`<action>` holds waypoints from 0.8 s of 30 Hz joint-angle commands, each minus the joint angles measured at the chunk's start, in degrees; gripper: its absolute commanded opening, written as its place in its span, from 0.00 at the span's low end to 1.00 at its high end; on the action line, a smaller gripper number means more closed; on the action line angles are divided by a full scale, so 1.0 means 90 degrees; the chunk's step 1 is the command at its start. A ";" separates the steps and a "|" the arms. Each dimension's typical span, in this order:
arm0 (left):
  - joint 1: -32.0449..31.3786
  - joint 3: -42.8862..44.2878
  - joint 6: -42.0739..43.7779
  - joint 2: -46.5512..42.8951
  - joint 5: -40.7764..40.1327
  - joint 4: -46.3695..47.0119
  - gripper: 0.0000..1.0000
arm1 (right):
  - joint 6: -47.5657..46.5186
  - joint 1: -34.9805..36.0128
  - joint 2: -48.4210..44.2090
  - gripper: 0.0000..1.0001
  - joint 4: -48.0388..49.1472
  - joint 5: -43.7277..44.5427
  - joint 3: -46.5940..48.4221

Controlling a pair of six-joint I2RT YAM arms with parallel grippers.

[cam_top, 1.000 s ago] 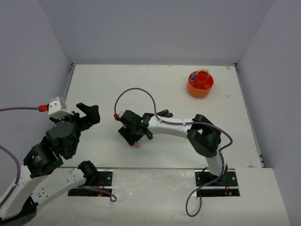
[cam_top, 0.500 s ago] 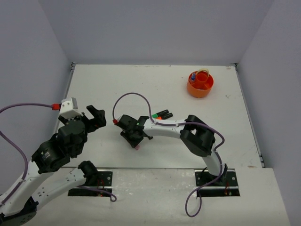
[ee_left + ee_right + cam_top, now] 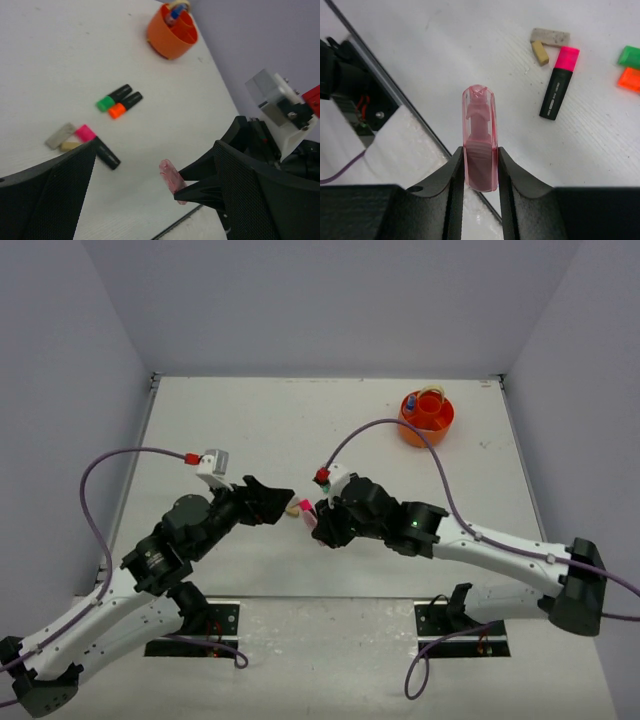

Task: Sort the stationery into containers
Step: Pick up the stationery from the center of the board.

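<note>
Pinches a translucent pink stationery piece (image 3: 480, 130) in the narrowly parted right pincer (image 3: 480, 157), above the near middle of the tabletop (image 3: 250, 420). Holds the left pincer (image 3: 278, 502) wide apart and empty just left of it, with the orange tub (image 3: 420, 433) far right.

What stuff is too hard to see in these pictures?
Top view: green highlighter and orange highlighter, hidden under the right arm.
Top view: what's inside the orange tub, too small.
Right wrist view: lower end of the pink piece, hidden inside the right gripper.
</note>
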 commanded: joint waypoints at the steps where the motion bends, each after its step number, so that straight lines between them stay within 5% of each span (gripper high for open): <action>1: -0.0007 -0.0344 -0.0413 0.0810 0.2466 0.3039 1.00 | 0.0399 0.0023 -0.1008 0.00 0.0801 -0.0001 -0.0692; 5: -0.0020 -0.0396 -0.0805 0.1894 0.3609 0.4475 0.96 | 0.0561 0.0017 -0.1991 0.00 0.1019 0.0282 -0.1083; 10: -0.0068 -0.0239 -0.1219 0.2968 0.4250 0.5218 0.69 | 0.0618 0.0021 -0.2799 0.00 0.0905 0.0800 -0.1294; 15: -0.0075 -0.0256 -0.1227 0.3140 0.4153 0.5263 0.66 | 0.0619 0.0023 -0.3081 0.00 0.0619 0.1164 -0.1327; 21: -0.0117 -0.0207 -0.1388 0.3394 0.4578 0.5680 0.17 | 0.0704 0.0023 -0.2968 0.00 0.0271 0.1668 -0.1192; 24: -0.0179 -0.0071 -0.1350 0.3543 0.4718 0.5720 0.01 | 0.0725 0.0023 -0.2893 0.00 0.0153 0.1896 -0.1064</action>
